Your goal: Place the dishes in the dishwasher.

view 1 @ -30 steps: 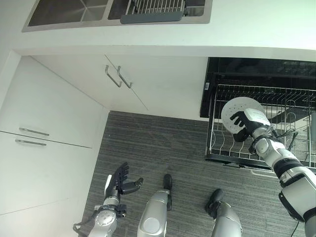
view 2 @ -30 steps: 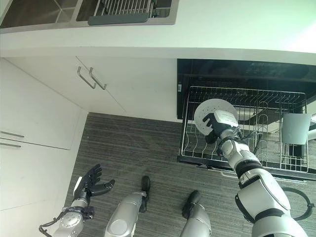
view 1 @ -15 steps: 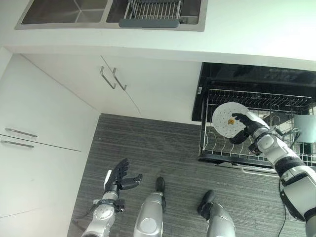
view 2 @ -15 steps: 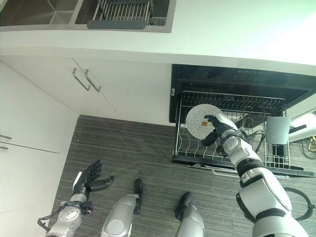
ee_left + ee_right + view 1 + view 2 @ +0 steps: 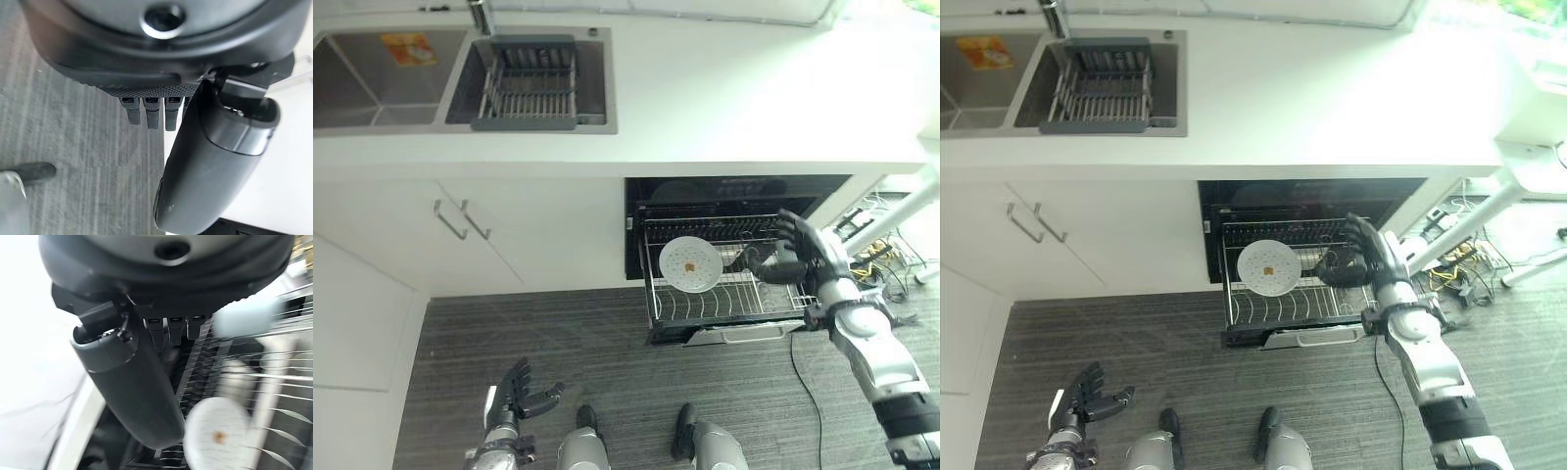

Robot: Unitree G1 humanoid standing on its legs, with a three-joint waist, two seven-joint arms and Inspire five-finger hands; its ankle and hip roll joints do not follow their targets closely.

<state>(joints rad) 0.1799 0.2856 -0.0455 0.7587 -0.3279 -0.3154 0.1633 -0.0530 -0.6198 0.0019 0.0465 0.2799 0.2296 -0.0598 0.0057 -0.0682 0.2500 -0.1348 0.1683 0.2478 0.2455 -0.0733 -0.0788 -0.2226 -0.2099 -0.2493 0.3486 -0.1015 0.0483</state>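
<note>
White plate (image 5: 690, 263) upright in rack (image 5: 729, 304); right hand (image 5: 800, 257) fingers apart; left hand (image 5: 516, 396) fingers apart.

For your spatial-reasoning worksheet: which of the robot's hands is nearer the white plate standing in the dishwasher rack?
Right. The right hand hovers open beside the plate, over the rack; the left hand hangs far off, low above the floor.

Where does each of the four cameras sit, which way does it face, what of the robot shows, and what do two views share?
Left eye: head, looking down; round white plate standing in the wire dishwasher rack, open right hand beside it.
Right eye: same scene, open left hand low.
Left wrist: along the left hand, toward grey striped floor.
Right wrist: along the right hand, toward rack.
Shared: the plate.
</note>
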